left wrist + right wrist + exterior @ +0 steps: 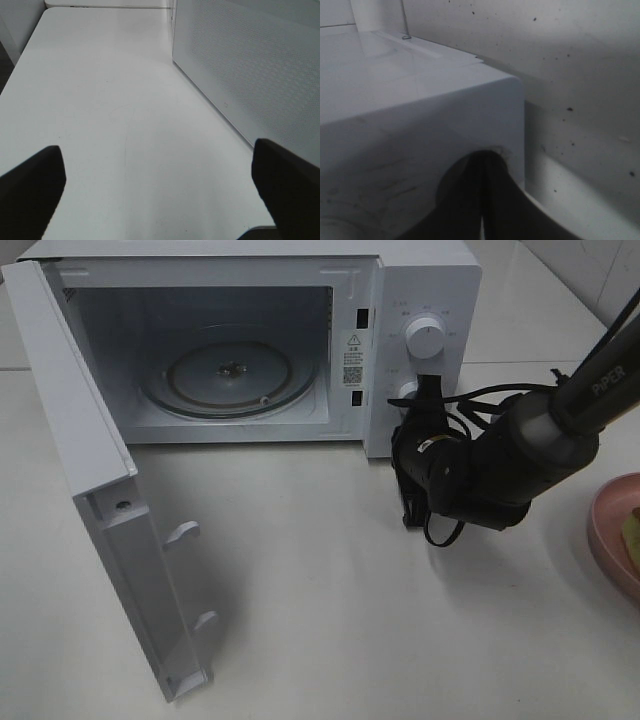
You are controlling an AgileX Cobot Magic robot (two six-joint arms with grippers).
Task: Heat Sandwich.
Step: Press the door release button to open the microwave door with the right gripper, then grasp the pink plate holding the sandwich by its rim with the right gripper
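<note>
The white microwave (420, 300) stands at the back with its door (110, 530) swung wide open to the left; the glass turntable (228, 372) inside is bare. The sandwich (632, 528) shows only as a yellowish-green sliver on the pink plate (608, 540) at the right edge. My right gripper (425, 390) is at the lower knob (406, 392) of the control panel; in the right wrist view (482, 210) its fingers are pressed together against the white casing. My left gripper (160, 185) is open and empty over the table, beside the microwave's perforated side wall (250, 70); it is out of the exterior view.
The upper dial (425, 339) sits above the lower knob. The right arm (520, 455) and its cables (445, 530) hang over the table in front of the panel. The open door juts toward the front left of the table (330, 590).
</note>
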